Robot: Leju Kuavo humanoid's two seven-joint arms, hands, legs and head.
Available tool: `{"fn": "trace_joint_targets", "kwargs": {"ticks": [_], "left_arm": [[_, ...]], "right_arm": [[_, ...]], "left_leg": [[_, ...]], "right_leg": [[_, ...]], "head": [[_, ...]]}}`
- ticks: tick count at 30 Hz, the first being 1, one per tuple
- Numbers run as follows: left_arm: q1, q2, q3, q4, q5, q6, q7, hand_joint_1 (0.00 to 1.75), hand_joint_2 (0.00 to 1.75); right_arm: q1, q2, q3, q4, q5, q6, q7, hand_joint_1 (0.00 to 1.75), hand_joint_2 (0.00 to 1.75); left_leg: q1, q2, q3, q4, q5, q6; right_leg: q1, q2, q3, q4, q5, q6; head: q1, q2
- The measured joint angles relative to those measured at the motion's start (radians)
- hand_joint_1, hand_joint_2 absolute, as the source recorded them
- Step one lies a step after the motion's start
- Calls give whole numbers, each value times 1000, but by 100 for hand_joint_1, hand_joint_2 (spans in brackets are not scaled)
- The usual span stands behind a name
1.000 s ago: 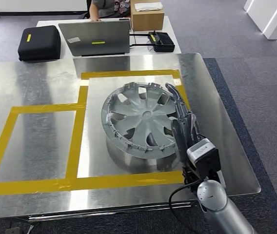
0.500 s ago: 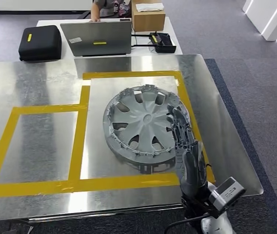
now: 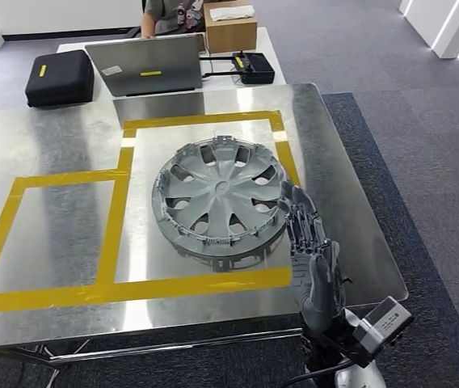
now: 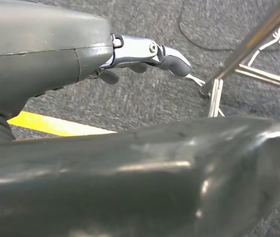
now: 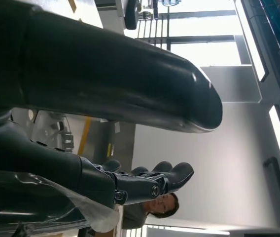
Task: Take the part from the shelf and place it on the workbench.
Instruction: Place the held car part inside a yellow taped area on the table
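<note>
The part, a grey hubcap (image 3: 218, 198), lies flat on the shiny metal workbench (image 3: 62, 137), inside the right-hand square of yellow tape (image 3: 203, 121). My right hand (image 3: 309, 250) stands upright just beside the hubcap's right rim with its fingers (image 3: 294, 212) stretched out and holding nothing. I cannot tell whether the fingertips touch the rim. In the right wrist view, that right hand (image 5: 105, 94) has straight fingers (image 5: 153, 180) and an empty grasp. My left hand (image 4: 131, 158) hangs over grey carpet, fingers (image 4: 146, 52) extended, nothing in it.
Behind the workbench stands a white table with a laptop (image 3: 145, 65), a black case (image 3: 59, 77), a cardboard box (image 3: 230, 31) and a black device (image 3: 248, 69); a person (image 3: 166, 12) sits there. A second taped square (image 3: 50, 230) lies on the left. Carpet surrounds the bench.
A second ago my right hand held the tilted hubcap by its right rim. It has let go and drawn back; the hubcap now lies flat. The camera has shifted slightly.
</note>
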Motion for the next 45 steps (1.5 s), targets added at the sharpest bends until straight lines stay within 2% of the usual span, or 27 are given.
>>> {"fn": "trace_joint_targets", "kwargs": {"ticks": [1,2,3,5,7,10,11,13,15,16,17,18,20,22,24,26,27,28,31,32,34,36,38,39,42,43,45], "left_arm": [[0,-1,2,-2,0,0,0,0,0],[0,-1,3,-5,0,-1,0,0,0],[1,-2,5,-8,0,-2,1,0,0],[0,-4,8,-17,0,-3,2,0,0],[0,-6,12,-26,0,-5,4,0,0],[1,-10,18,-37,1,-9,7,0,0],[1,-12,20,-41,1,-11,8,0,0],[0,-18,24,-48,0,-14,10,0,0],[1,-20,27,-55,0,-16,12,0,0],[1,-21,28,-57,0,-17,13,0,0],[1,-22,30,-58,0,-18,14,0,0],[1,-23,31,-59,0,-18,16,0,0],[1,-26,33,-61,0,-19,17,0,0],[2,-28,35,-63,0,-19,18,0,0],[2,-29,37,-66,0,-19,18,0,0],[3,-28,39,-68,0,-19,18,0,0],[5,-29,40,-68,0,-19,18,0,0],[7,-29,40,-68,0,-19,18,0,0],[10,-31,41,-70,0,-19,18,0,0],[10,-31,41,-70,0,-19,18,0,0],[10,-31,41,-70,0,-19,18,0,0],[10,-32,41,-72,0,-19,18,0,0],[8,-32,41,-76,0,-19,18,0,0],[8,-32,41,-79,0,-19,19,0,0],[8,-35,42,-83,0,-20,21,0,0],[8,-36,42,-84,0,-21,22,0,0],[7,-39,44,-87,0,-24,23,0,0]], "right_arm": [[2,0,0,0,-1,0,0,0,0],[3,0,0,0,-2,1,0,0,0],[3,0,0,0,-2,2,0,0,0],[4,0,0,0,-4,6,0,0,0],[3,0,0,0,-6,10,0,0,0],[4,0,1,0,-6,14,-1,0,0],[4,0,2,0,-6,15,-1,0,0],[4,0,3,0,-7,16,-1,0,0],[5,0,5,1,-8,17,0,0,0],[5,0,6,1,-9,18,0,0,0],[6,0,7,1,-9,18,1,0,0],[5,0,8,1,-9,18,1,0,0],[4,0,9,2,-9,18,1,0,0],[0,0,10,1,-9,18,0,0,0],[-1,0,11,1,-9,18,0,0,0],[0,0,11,2,-9,18,0,0,0],[0,0,12,2,-9,18,0,0,0],[-1,0,12,2,-9,18,1,0,0],[0,0,14,2,-9,18,1,0,0],[0,0,14,2,-9,18,1,0,0],[1,0,14,2,-9,18,1,0,0],[1,0,14,2,-9,18,1,0,0],[1,0,13,1,-9,17,1,0,0],[1,0,13,1,-9,17,1,0,0],[2,0,14,0,-9,16,1,0,0],[3,0,14,0,-9,16,1,0,0],[5,0,13,0,-9,16,1,0,0]], "left_leg": [[0,0,-3,43,-19,0],[0,0,11,49,-17,1],[-1,0,45,13,0,4],[-4,0,143,-129,40,17],[-9,-1,201,-226,56,30],[-11,1,197,-246,70,44],[-9,3,192,-251,80,51],[-4,7,176,-261,100,64],[-5,9,151,-261,118,69],[-5,10,138,-260,127,68],[-5,10,125,-259,137,67],[-5,10,112,-257,146,64],[-5,10,92,-253,162,58],[-8,10,78,-247,177,48],[-10,10,71,-245,191,38],[-8,10,68,-246,202,29],[-6,9,63,-241,192,24],[-5,9,56,-221,163,19],[-3,8,22,-56,8,7],[-3,8,16,3,-20,5],[-3,8,40,40,-8,5],[-4,8,127,-64,41,13],[-7,6,216,-203,53,24],[-9,5,237,-243,48,29],[-10,7,227,-262,56,46],[-8,9,217,-264,65,55],[-6,13,193,-267,87,70]], "right_leg": [[2,-1,-9,2,6,0],[4,-2,-18,5,10,0],[5,-2,-26,8,14,0],[8,-2,-39,16,20,2],[10,-2,-45,19,27,10],[9,-1,-52,18,39,28],[9,0,-60,25,27,34],[8,1,-90,91,-39,44],[5,1,-130,217,-122,52],[4,1,-140,268,-140,56],[3,1,-135,290,-136,58],[2,1,-112,276,-113,58],[0,0,-20,154,-59,56],[2,1,75,13,-51,49],[5,3,101,-42,-61,40],[5,2,86,-40,-54,29],[5,0,79,-39,-47,21],[3,-2,69,-39,-38,12],[3,-6,38,-37,-7,-2],[4,-6,27,-35,3,-3],[5,-7,1,-25,20,-1],[5,-7,-25,-12,31,2],[8,-7,-44,2,39,10],[9,-7,-51,6,45,15],[9,-6,-65,11,55,33],[9,-4,-74,24,37,39],[7,-1,-104,106,-52,48]], "head": [[0,0],[0,0],[0,0],[0,0],[1,0],[-1,0],[0,0],[5,0],[8,0],[8,0],[8,0],[8,0],[8,0],[9,0],[9,0],[10,0],[9,0],[8,0],[4,0],[4,0],[4,0],[3,0],[4,0],[4,0],[5,0],[6,0],[10,0]]}}
